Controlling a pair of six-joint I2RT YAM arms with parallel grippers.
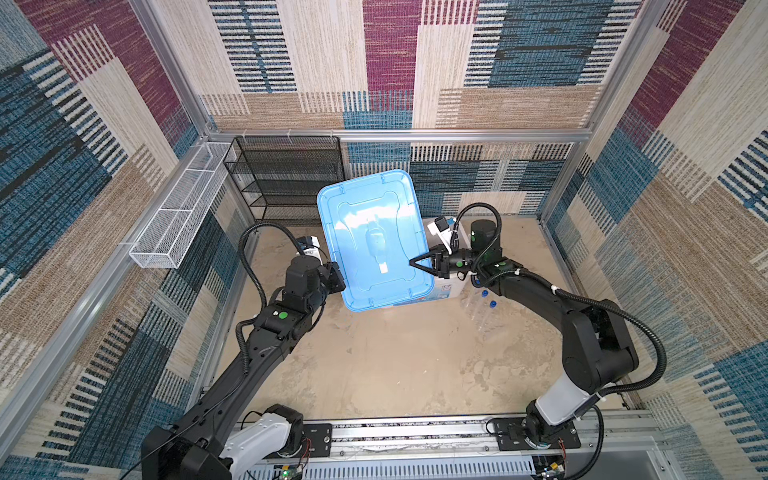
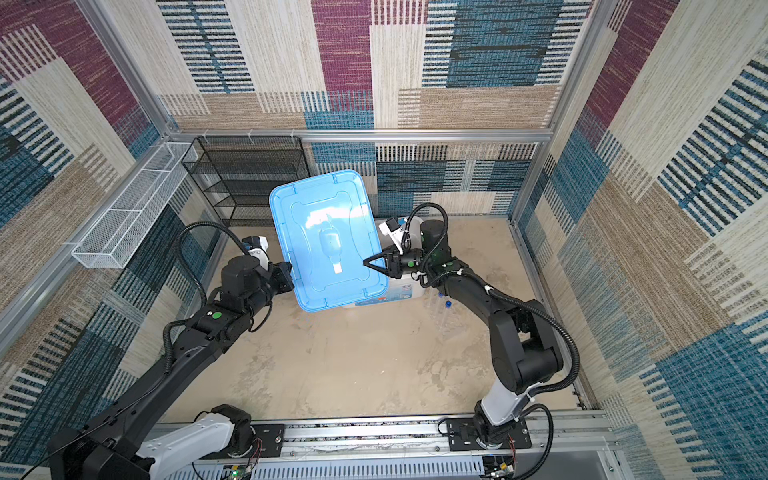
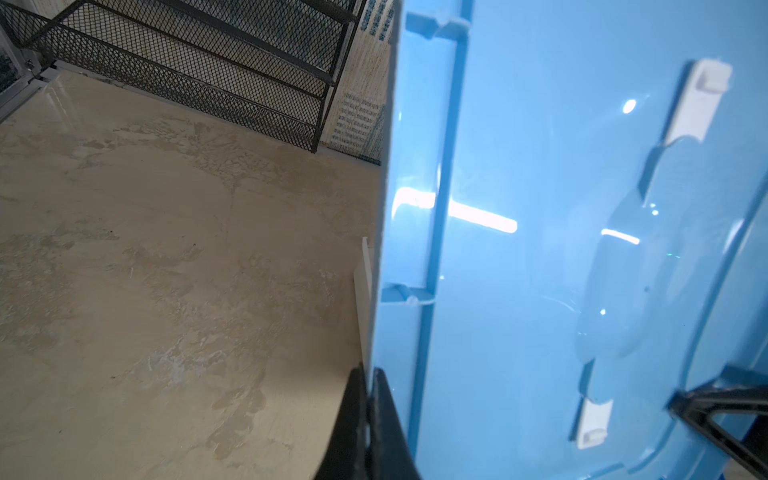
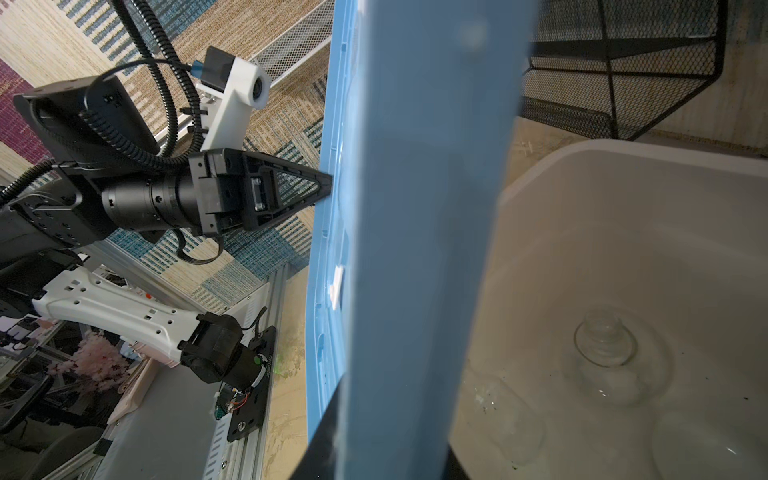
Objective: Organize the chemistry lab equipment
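Test tubes (image 1: 493,304) stand upright on the desk (image 1: 395,365), right of centre in both top views, just beside the white bin (image 4: 623,187) and partly under the right arm. Two blue caps show; the glass is too clear to count more. Neither gripper touches them.

More glassware sits inside the bin. In the right wrist view, lower right of frame, a small glass flask (image 4: 604,345) stands on the bin floor, with fainter clear shapes near it that I can't identify.

Blue lid (image 1: 374,232) is off the bin, airborne and tilted, centre of both top views, hiding most of the bin from above. Left gripper (image 1: 341,281) is clenched on the lid's left rim; the left wrist view shows its fingers (image 3: 388,415) pinching that rim at the bottom of the frame. Right gripper (image 1: 412,262) is clamped on the opposite rim, one finger over the lid, one under.

My read: two arms on opposite edges because the lid is wide and thin; a single grip would let it sag or twist. Lid is up to open the bin for the glassware. Step in hand: park the lid somewhere clear of the tubes. Risk: black wire rack (image 1: 286,178) stands close behind the lid, upper left of centre, and is easy to clip on a swing.
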